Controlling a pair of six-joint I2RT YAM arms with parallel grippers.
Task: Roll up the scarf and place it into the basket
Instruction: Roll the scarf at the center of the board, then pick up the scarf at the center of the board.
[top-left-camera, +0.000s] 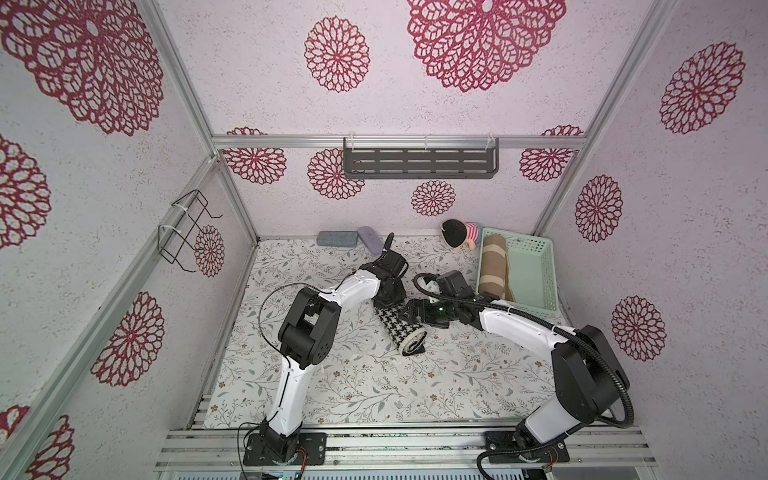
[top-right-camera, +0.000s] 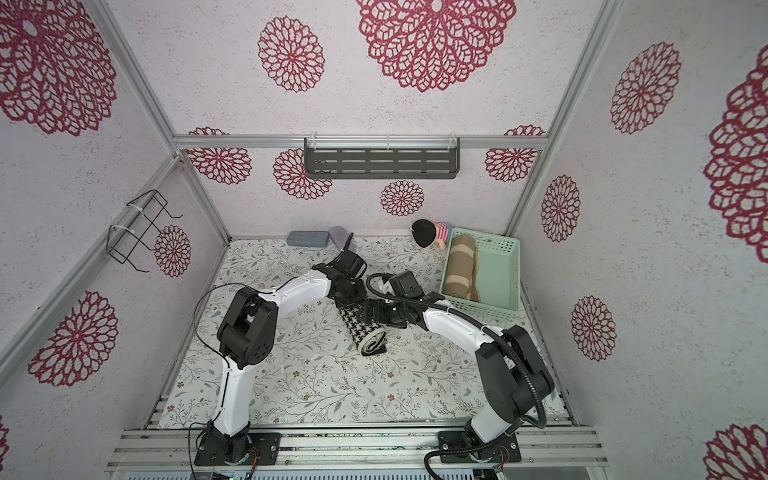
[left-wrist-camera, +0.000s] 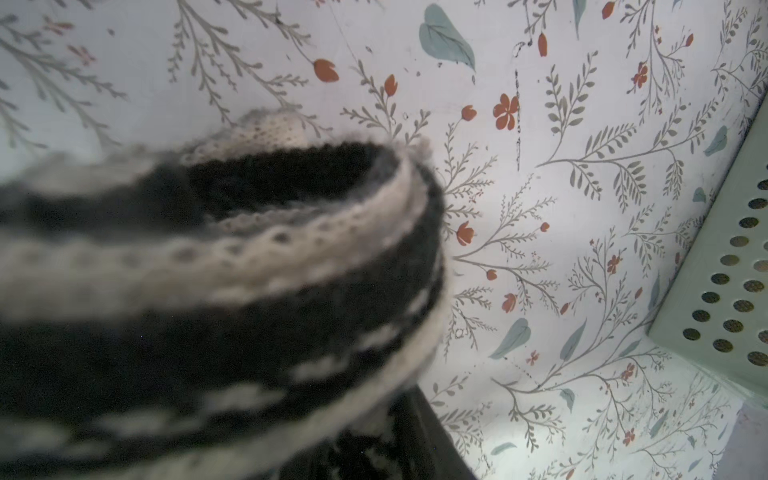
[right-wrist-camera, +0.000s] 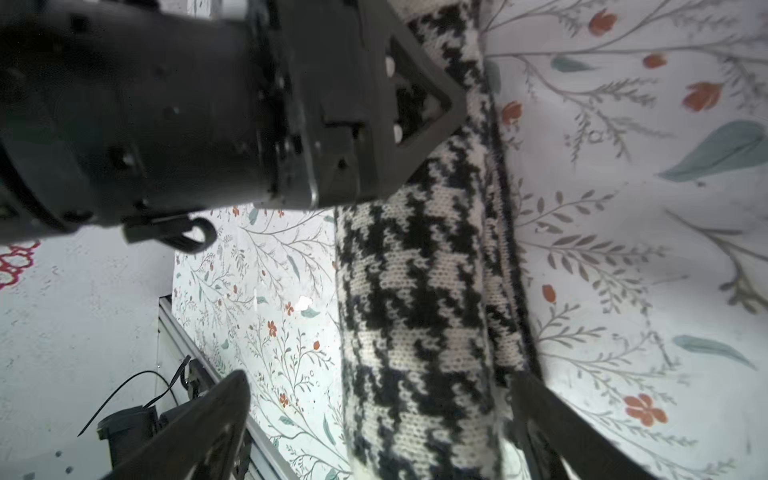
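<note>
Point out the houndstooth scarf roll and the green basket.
houndstooth scarf roll (top-left-camera: 393, 331), in a top view, on its patterned side
green basket (top-left-camera: 532, 274), in a top view, on its bare floor

Rolled houndstooth scarf (top-left-camera: 397, 330) lying centre, mint basket (top-left-camera: 534, 272) far right

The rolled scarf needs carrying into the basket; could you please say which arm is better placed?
Probably the right. The right gripper stands open astride the rolled scarf's middle, and the basket sits on that arm's side. The left gripper appears to pinch the roll's far end, farther from the basket.
</note>
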